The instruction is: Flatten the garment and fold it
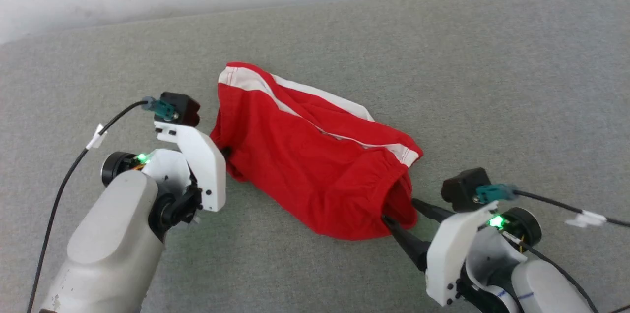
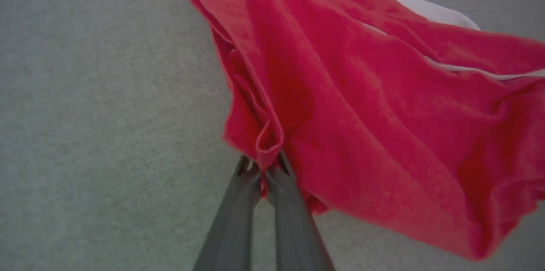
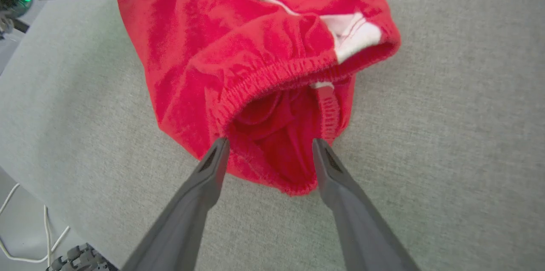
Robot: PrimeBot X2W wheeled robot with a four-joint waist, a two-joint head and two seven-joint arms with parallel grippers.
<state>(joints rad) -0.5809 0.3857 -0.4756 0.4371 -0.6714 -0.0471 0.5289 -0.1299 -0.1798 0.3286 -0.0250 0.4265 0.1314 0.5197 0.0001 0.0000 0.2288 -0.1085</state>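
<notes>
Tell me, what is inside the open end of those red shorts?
Inside the shorts, past the gathered waistband, bunched red cloth shows, plus a small white tab near the rim. Farther in, the top layer covers everything.

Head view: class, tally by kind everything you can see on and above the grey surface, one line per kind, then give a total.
red shorts: 1
robot hands: 2 (left hand shut on the shorts' edge, right hand open at the waistband)
black cables: 2 (left cable, right cable)
grey surface: 1
Total: 6
</notes>
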